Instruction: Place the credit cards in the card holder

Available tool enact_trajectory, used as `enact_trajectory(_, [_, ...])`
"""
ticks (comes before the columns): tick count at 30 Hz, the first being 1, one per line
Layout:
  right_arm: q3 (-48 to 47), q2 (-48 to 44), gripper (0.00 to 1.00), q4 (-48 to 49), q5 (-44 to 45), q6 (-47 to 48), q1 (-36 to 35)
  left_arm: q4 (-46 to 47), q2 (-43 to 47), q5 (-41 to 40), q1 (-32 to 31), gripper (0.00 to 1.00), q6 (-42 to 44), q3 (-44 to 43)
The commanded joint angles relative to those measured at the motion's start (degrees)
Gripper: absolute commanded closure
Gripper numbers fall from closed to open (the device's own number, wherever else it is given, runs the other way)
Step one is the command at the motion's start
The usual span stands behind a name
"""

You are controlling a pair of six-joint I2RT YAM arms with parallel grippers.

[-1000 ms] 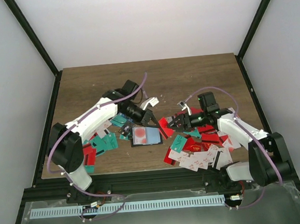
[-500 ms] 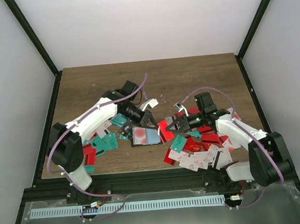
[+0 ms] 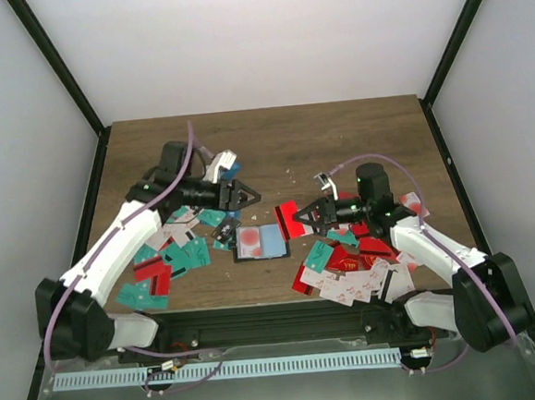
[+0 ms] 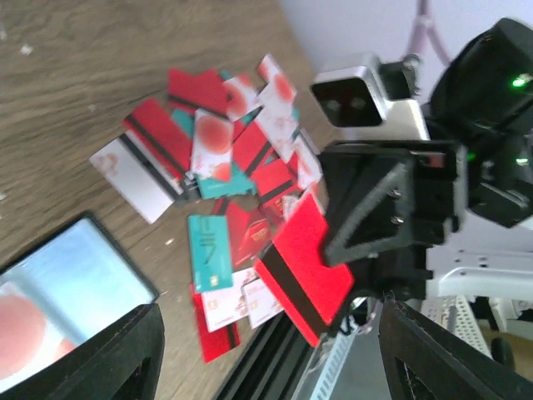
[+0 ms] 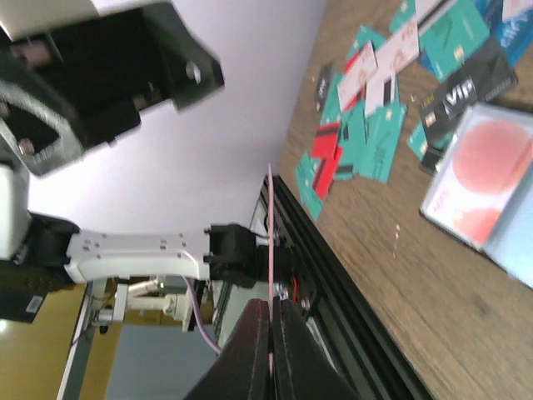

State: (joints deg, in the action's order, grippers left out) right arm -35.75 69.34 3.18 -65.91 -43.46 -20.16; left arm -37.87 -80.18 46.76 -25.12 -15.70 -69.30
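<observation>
The card holder lies open on the table with pale blue and pink sleeves up; it also shows as the card holder and the card holder. My right gripper is shut on a red credit card with a dark stripe, held above the table just right of the holder. That red card faces the left wrist camera, and in the right wrist view is a thin edge-on card between the shut right gripper. My left gripper stands open and empty behind the holder, with the left gripper fingers wide apart.
Loose cards lie in two heaps: teal, red and white ones on the left, red and white ones on the right. A black VIP card lies by the holder's left edge. The black frame rail runs along the near edge.
The right gripper shut on the red card and lifted it toward the holder. The left gripper opened, and its arm swung back and to the left, away from the holder.
</observation>
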Motion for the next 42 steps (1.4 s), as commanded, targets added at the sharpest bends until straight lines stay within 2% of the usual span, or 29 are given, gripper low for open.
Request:
enact_trajectory(1, [1.67, -1.35, 0.99, 20.24, 4.6, -16.48, -0.59, 17.69, 5.88, 5.71, 0.02, 0.28, -12.67, 8.48])
enact_trajectory(5, [1.83, -0.54, 0.99, 29.22, 6.6, -23.74, -0.58, 32.11, 10.22, 7.96, 0.09, 0.31, -24.48, 15.86])
enact_trajectory(7, [1.26, -0.05, 0.99, 31.79, 6.76, -25.41, -0.65, 40.34, 11.16, 8.83, 0.03, 0.33, -29.83, 18.55])
enact_trajectory(10, [0.23, 0.76, 0.99, 34.42, 6.79, -26.77, -0.75, 47.82, 11.28, 10.06, 0.03, 0.36, -35.61, 20.84])
enact_trajectory(15, [-0.64, 2.46, 0.99, 38.96, 6.32, -29.27, -0.89, 51.2, 10.11, 10.47, -0.21, 0.4, -37.86, 21.13])
enact_trajectory(27, [-3.09, 4.37, 0.99, 41.85, 5.82, -30.35, -1.55, 56.76, 5.39, 9.52, -3.26, 0.49, -40.98, 19.83])
enact_trajectory(34, [-3.3, 5.25, 0.99, 43.05, 5.09, -30.8, -1.81, 60.86, 2.6, 8.73, -5.31, 0.68, -43.44, 19.05])
enact_trajectory(37, [-3.19, 5.55, 0.99, 43.24, 4.91, -30.72, -1.98, 61.31, 1.33, 7.87, -6.13, 0.93, -43.54, 18.11])
enact_trajectory(40, [-3.1, 5.59, 0.99, 41.24, 4.91, -29.66, -2.04, 59.85, 1.33, 6.18, -6.16, 0.96, -42.84, 17.99])
enact_trajectory(42, [-3.78, 5.47, 0.9, 35.66, 5.17, -26.61, -2.02, 54.5, 1.64, 5.01, -6.1, 0.96, -40.11, 17.35])
